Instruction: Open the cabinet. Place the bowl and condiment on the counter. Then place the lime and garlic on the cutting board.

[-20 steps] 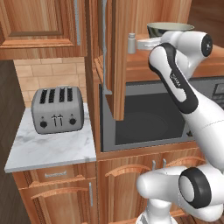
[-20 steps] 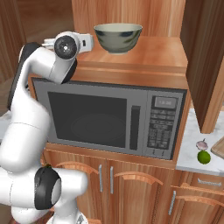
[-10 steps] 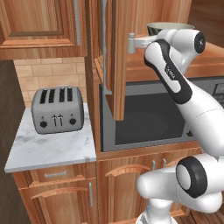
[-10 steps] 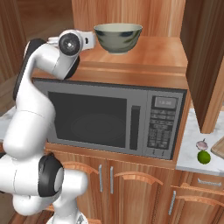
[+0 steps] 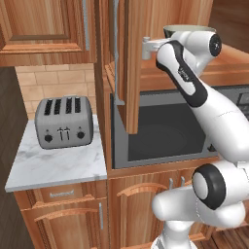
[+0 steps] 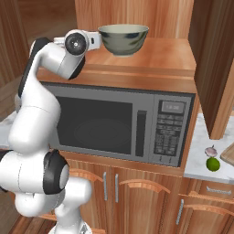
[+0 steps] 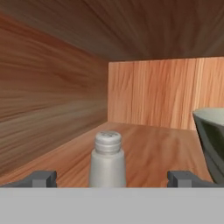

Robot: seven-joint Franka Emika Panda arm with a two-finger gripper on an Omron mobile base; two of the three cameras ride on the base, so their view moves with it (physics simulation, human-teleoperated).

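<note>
A: Item: two-finger gripper [image 7: 109,178], advanced into the reddish-brown wooden cabinet [image 5: 129,58] within the last second?
B: Yes; jaws spread wide, empty, flanking the small grey-beige shaker bottle [image 7: 107,159] on the shelf; grasp looked imminent

Pale grey condiment [image 7: 106,161]; bowl [image 6: 123,39] seemingly dark grey-green outside.

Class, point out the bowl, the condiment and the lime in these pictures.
bowl [image 6: 123,40]: right base view, on its dark outer wall.
condiment [image 7: 107,164]: hand view, on its pale body under the cap.
lime [image 6: 212,164]: right base view, on its green middle.
</note>
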